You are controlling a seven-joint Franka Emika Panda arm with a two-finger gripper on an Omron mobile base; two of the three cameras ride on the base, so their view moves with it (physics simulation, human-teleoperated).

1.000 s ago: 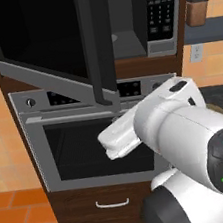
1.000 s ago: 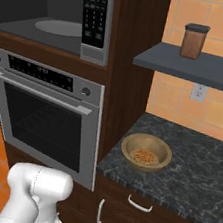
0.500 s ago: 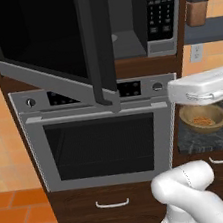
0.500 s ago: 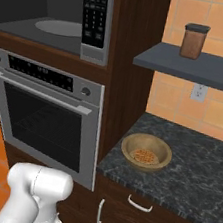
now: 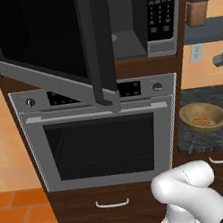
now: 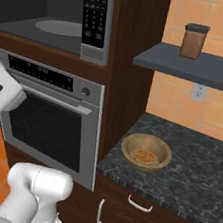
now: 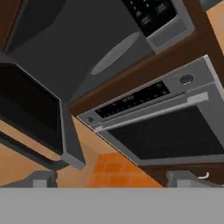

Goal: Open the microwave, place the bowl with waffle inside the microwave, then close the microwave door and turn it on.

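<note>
Presently, items listed by size, each with its attendant risk.

Microwave (image 5: 121, 26): built into the upper cabinet, cavity exposed, round turntable (image 6: 59, 27) at its floor, keypad (image 6: 94, 11) at the 3 o'clock side of the cavity. Risk: a bowl carried in tilted may clip the cavity lip.

Microwave door (image 5: 47, 42): swung out wide, its black bar handle (image 5: 98, 44) hanging forward at about 12 o'clock over the oven (image 5: 102, 135). Likely hazard: the arm, swinging back from the right, strikes this projecting edge and knocks the door partly shut before loading.

Tabletop (image 6: 196, 166): dark speckled stone at 3 o'clock of the oven, beneath a shelf (image 6: 201, 69) bearing a brown canister (image 6: 194, 41). The shelf overhang limits descent room; an elbow could catch it.

Bowl (image 6: 146, 152): tan wood, resting on the tabletop near its left edge, untouched. A low rim gives little to clamp; a shallow bite may let it slip or tip.

Pincer (image 7: 109, 179): jaws spread wide, nothing between them, pointed at the oven and the open door, well apart from the bowl.

Waffle (image 6: 144, 156): loose at the bowl's centre; any tilt in transit could spill it.
</note>
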